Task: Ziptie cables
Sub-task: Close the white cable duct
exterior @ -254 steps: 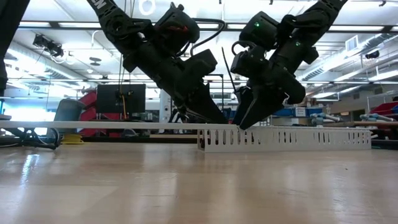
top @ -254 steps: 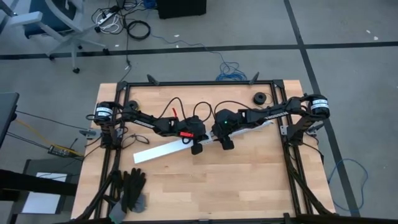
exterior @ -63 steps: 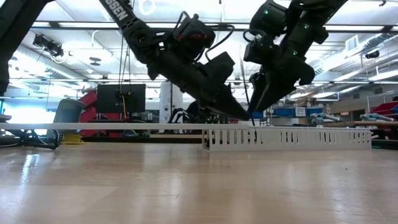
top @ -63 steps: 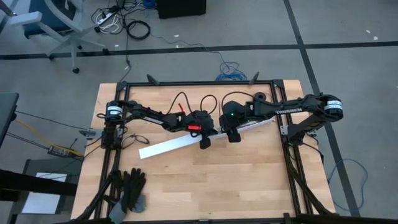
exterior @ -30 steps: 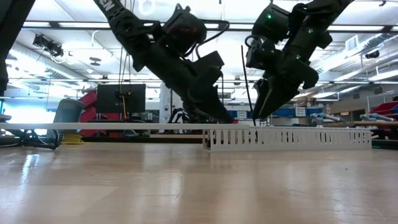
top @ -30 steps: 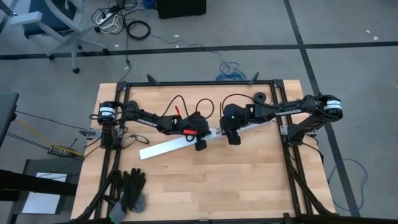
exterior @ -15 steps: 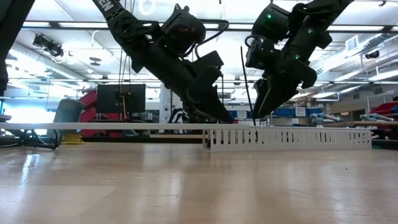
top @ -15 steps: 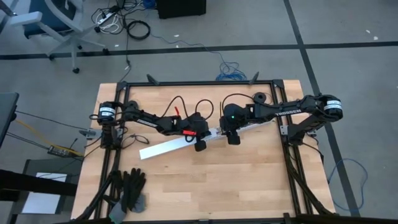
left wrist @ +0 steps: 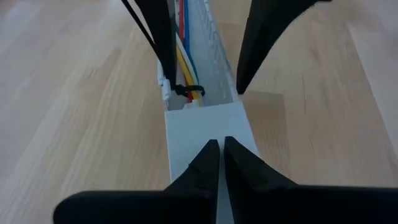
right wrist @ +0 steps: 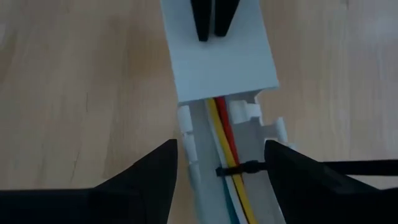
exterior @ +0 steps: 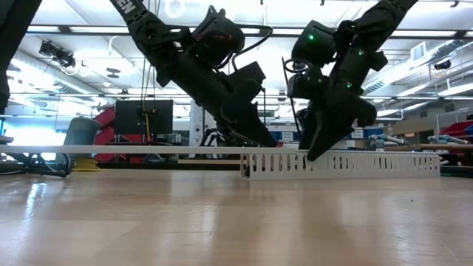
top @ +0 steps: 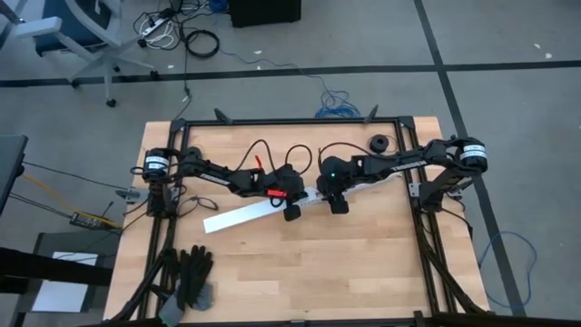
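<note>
A long white slotted channel (top: 241,216) lies slantwise across the middle of the table, and a flat white cover (left wrist: 208,124) closes its left part. In the open part lie the cables (right wrist: 225,134), red, yellow, white and green, with a black zip tie (right wrist: 239,169) looped around them. My left gripper (left wrist: 220,149) is shut over the cover's end. My right gripper (right wrist: 221,144) is open, with one finger on each side of the channel at the zip tie. The tie's thin tail (right wrist: 354,165) runs off past one finger. My left gripper has its shut fingertips (left wrist: 211,155) down on the top of the white cover, close to the cover's end (right wrist: 217,56) beside the bare cables. The fingers slant down from the table's left and lie along the channel. Whether my right gripper touches the zip tie's tail, I cannot tell.
Black gloves (top: 191,277) lie at the table's near left corner. A small black round part (top: 377,143) sits at the far right. A dark frame (top: 290,121) runs along the table's edges. Bare wood stretches along the near side.
My right gripper has sunk toward the channel, and its open fingers now reach down beside the channel's walls. The gap between them is unchanged.
</note>
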Robot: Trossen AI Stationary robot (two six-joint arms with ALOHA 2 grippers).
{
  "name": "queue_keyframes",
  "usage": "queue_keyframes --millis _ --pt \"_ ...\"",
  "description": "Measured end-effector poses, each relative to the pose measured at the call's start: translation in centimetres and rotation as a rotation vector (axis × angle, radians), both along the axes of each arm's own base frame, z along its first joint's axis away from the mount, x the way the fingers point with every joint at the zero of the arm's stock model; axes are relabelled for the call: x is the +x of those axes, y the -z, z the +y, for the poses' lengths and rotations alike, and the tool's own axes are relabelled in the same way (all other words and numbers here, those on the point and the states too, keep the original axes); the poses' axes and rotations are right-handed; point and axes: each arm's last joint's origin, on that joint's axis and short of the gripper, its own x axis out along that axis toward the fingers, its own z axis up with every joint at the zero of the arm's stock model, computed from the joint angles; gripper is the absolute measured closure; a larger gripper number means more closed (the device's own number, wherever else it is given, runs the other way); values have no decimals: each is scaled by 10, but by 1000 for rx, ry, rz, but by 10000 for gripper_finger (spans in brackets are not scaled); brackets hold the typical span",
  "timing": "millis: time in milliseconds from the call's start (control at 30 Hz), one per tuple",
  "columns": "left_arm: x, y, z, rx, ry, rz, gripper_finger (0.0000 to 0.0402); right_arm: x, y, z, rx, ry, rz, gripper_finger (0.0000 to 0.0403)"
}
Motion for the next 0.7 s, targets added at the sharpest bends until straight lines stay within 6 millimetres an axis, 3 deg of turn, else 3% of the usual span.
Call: queue_keyframes --millis 267,700 --pt "-1 1 0 -2 2 12 402 -2 -15 0 -42 -31 -65 181" --pt "-1 1 0 -3 3 17 401 0 -12 -7 -9 -30 -82 185"
